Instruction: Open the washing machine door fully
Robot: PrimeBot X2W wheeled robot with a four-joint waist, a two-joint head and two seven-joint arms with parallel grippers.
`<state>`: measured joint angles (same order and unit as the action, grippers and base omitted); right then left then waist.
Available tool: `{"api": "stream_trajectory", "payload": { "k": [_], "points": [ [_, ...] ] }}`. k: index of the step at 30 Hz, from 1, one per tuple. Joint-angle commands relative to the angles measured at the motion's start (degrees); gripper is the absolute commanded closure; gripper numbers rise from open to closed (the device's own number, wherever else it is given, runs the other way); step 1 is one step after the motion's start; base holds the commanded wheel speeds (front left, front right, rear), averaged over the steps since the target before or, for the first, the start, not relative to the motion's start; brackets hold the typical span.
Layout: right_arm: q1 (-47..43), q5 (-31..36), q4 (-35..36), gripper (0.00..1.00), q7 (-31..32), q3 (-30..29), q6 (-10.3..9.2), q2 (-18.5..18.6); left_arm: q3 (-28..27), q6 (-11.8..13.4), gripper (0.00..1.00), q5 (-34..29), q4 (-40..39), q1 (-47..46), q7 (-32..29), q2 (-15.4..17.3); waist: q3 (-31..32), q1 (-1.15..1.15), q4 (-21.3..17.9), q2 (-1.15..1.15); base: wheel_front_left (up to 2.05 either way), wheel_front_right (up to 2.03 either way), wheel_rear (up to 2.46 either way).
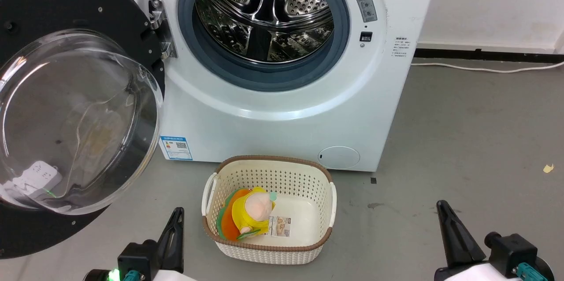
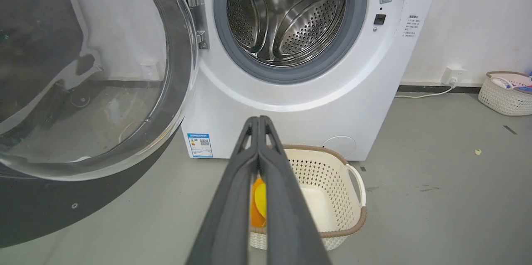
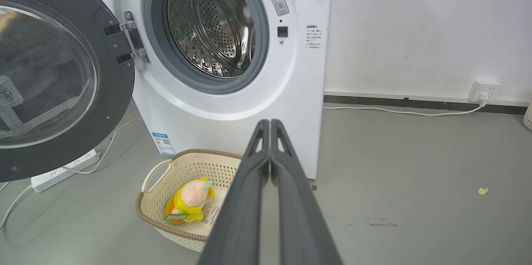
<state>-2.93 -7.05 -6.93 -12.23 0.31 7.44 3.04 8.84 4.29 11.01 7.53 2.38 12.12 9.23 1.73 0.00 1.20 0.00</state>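
Washing machine door (image 1: 75,122) stands wide open on its hinge, left of the washing machine (image 1: 282,113), drum exposed. Left claw (image 2: 258,120) closed, empty, fingers pressed together. Right claw (image 3: 270,123) likewise. Both hang over the floor (image 1: 476,140), flanking the cream basket (image 1: 269,164).

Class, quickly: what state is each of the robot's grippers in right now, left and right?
Left gripper: closed, holding nothing.
Right gripper: closed, holding nothing.
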Motion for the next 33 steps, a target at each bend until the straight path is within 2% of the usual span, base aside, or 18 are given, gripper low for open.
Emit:
{"api": "stream_trajectory", "payload": {
  "k": [1, 33],
  "points": [
    [0.5, 0.5, 0.5, 1.00, 0.4, 0.0, 0.01, 0.0, -0.3, -0.4, 1.00, -0.8, -0.4, -0.5, -0.4, -0.5, 0.0, 0.00, 0.0, 0.00, 0.00, 0.00, 0.00],
    [1.3, 2.6, 2.5, 1.00, 4.2, -0.1, 0.02, -0.1, -3.0, -1.7, 1.00, -4.0, -2.7, -1.1, -4.1, -2.4, -0.6, 0.00, -0.4, 0.00, 0.00, 0.00, 0.00]
  ]
}}
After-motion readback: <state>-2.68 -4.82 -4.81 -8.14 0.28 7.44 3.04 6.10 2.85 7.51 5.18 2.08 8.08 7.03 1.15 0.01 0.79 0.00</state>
